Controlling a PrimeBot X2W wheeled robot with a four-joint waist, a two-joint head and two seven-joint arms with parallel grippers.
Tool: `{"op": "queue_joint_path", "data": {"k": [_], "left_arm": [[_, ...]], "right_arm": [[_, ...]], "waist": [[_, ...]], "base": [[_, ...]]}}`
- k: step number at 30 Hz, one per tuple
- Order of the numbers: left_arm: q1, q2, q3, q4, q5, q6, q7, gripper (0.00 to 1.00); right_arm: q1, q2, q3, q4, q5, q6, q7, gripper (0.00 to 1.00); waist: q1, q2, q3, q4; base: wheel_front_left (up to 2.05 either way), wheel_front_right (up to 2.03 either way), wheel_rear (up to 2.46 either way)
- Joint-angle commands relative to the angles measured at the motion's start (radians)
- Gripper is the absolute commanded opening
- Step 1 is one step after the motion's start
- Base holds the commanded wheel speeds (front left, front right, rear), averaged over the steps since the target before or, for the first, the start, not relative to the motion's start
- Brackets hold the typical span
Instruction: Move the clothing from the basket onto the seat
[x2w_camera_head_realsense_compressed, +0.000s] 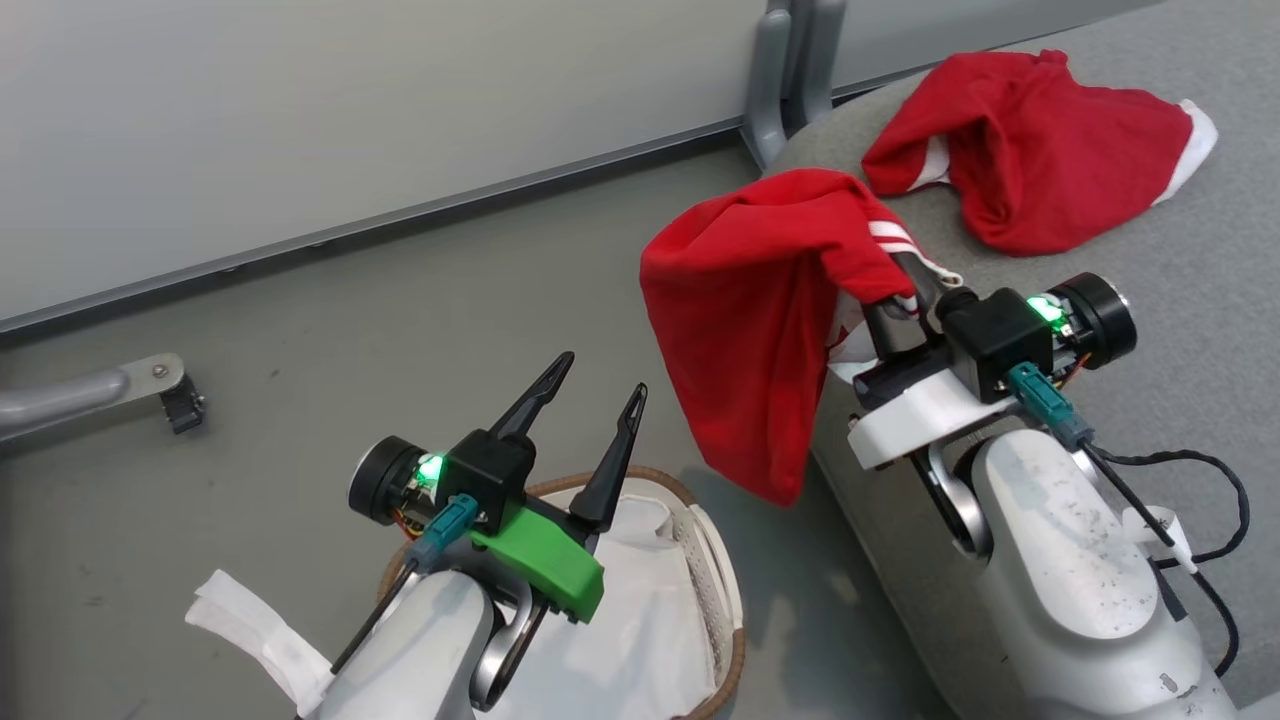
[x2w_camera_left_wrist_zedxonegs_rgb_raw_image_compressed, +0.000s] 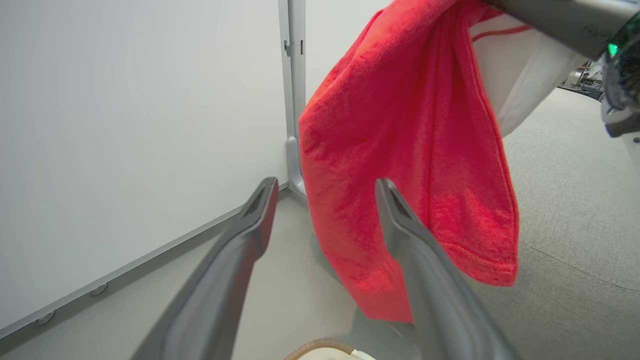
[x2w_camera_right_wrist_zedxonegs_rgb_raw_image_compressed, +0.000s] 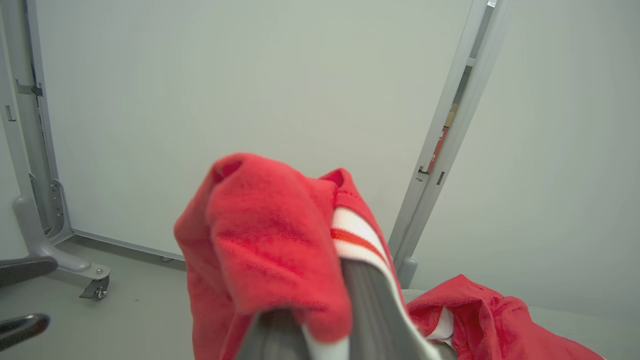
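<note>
I face a grey upright post (x2w_camera_head_realsense_compressed: 775, 90) standing on the grey floor (x2w_camera_head_realsense_compressed: 350, 330). A pale panel (x2w_camera_head_realsense_compressed: 350, 120) runs leftward from the post. Far left of the post a caster (x2w_camera_head_realsense_compressed: 183, 405) ends a grey leg (x2w_camera_head_realsense_compressed: 70, 400). A white sheet (x2w_camera_head_realsense_compressed: 650, 610) lies nearer me than the post.

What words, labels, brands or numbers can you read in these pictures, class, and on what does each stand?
No text can be read.
The held garment: white stripes, no lettering.
The other garment, on the seat: white trim, no lettering.
The red strip between the wall panels: too blurred to read.
</note>
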Motion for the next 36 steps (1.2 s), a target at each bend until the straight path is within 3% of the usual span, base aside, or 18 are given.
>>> {"op": "queue_joint_path", "data": {"k": [1, 9, 17, 30, 36], "left_arm": [[0.001, 0.002, 0.008, -0.003, 0.017, -0.006, -0.003, 1.0], [-0.058, 0.014, 0.001, 0.011, 0.075, -0.017, -0.002, 1.0], [-0.116, 0.013, -0.027, 0.032, 0.104, -0.024, -0.002, 1.0], [-0.199, -0.007, -0.078, 0.027, 0.13, -0.032, -0.002, 1.0], [-0.223, -0.009, -0.086, 0.014, 0.138, -0.031, -0.002, 1.0]], "right_arm": [[-0.009, -0.003, -0.015, -0.005, -0.008, -0.001, -0.002, 0.0], [0.003, -0.002, -0.107, -0.029, -0.001, -0.001, -0.002, 0.0], [0.002, -0.002, -0.155, -0.043, 0.021, -0.001, -0.002, 0.0], [-0.164, -0.003, -0.263, -0.029, -0.079, -0.001, -0.002, 0.0], [-0.358, -0.099, -0.343, -0.008, -0.125, -0.002, -0.002, 0.0]], "waist": [[0.0, 0.0, 0.047, -0.073], [0.0, 0.0, 0.151, -0.228], [0.0, 0.0, 0.23, -0.292], [0.0, 0.0, 0.342, -0.186], [0.0, 0.0, 0.393, -0.109]], "base": [[0.0, 0.0, 0.0], [0.0, 0.0, 0.0], [0.0, 0.0, 0.0], [0.0, 0.0, 0.0], [0.0, 0.0, 0.0]]}}
